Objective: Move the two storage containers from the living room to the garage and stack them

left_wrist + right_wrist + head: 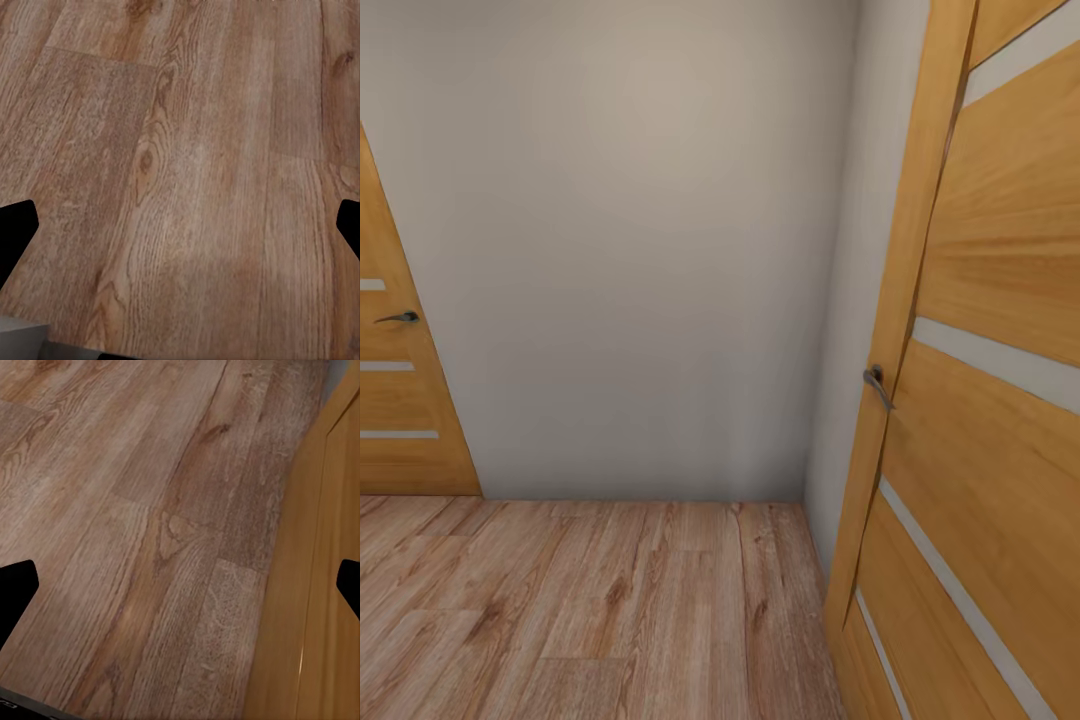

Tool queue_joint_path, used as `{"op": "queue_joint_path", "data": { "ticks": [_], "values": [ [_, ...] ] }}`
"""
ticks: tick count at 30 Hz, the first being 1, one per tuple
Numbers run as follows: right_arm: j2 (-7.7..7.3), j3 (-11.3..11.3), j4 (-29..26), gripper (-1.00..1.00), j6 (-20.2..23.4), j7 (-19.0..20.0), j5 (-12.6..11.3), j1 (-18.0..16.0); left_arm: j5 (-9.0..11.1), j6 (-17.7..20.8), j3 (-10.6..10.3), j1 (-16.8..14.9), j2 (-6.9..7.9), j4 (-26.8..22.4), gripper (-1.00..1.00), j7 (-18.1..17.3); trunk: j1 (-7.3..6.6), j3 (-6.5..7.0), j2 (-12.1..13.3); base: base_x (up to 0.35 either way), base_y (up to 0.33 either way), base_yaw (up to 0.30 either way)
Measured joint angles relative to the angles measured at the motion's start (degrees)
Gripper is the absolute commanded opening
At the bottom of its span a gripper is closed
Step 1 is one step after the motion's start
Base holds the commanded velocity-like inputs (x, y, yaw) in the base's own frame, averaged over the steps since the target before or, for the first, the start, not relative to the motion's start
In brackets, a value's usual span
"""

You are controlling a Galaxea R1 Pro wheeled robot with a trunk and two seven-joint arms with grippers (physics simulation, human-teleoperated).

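Head view: I'm facing a beige wall (630, 250), an orange-brown door (1000, 400) at three o'clock, another door (395, 400) at nine. Both wrist views are showing wood plank floor (187, 172) between spread end effector fingers (16, 225), left and right, gripping nothing.

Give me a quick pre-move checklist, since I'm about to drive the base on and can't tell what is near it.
1. Path ahead: not ok. A plain pale grey wall closes off the light wood plank floor straight in front.
2. Right side clearance: not ok. An orange-brown wooden door with pale stripes stands close, its grey lever handle facing the robot; it also shows beside the right gripper.
3. Left side: cannot tell. A second orange-brown door sits at the frame edge.
4. Left gripper load: ok, open with only floor between its fingers.
5. Right gripper load: ok, open and empty.
6. Room: not ok; wood flooring, not garage concrete.
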Motion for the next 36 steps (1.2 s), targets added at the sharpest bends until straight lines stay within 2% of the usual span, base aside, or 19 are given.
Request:
{"op": "queue_joint_path", "data": {
  "ticks": [36],
  "values": [
    [0.00,0.00,0.00,1.00,0.01,0.00,0.00,0.00,0.00,-0.06,0.01,0.00,0.04,0.00,1.00,0.00,-0.02,0.00,0.00,0.050,0.000,0.000]
  ]
}}
